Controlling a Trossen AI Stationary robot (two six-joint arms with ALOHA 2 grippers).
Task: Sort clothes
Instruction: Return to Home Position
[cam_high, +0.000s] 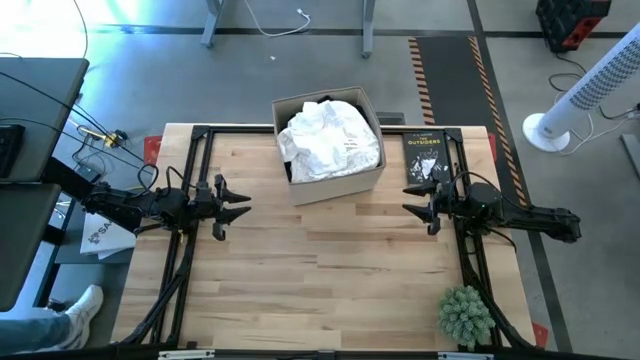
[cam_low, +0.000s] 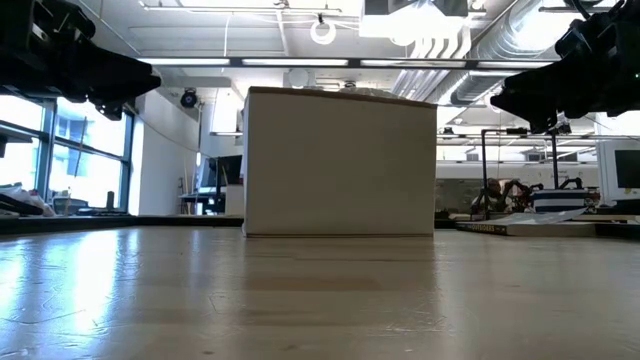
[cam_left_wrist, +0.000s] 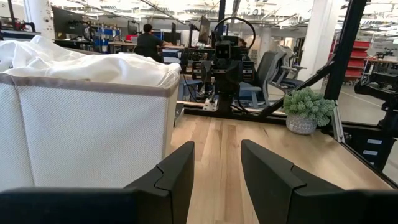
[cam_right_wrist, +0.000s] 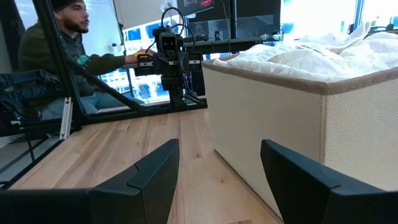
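White thin clothes (cam_high: 330, 138) lie heaped in a beige fabric box (cam_high: 340, 180) at the table's far middle; they also show over the box rim in the left wrist view (cam_left_wrist: 93, 62) and the right wrist view (cam_right_wrist: 298, 59). A bit of black cloth (cam_high: 285, 168) shows at the box's left side. My left gripper (cam_high: 240, 203) hovers open and empty to the box's left. My right gripper (cam_high: 412, 205) hovers open and empty to the box's right.
A black paperback book (cam_high: 424, 158) lies at the far right of the table. A small green plant (cam_high: 465, 315) stands at the near right corner. A person (cam_right_wrist: 56, 50) sits beyond the table's left side. Bare wood (cam_high: 330, 270) spans the middle and near side.
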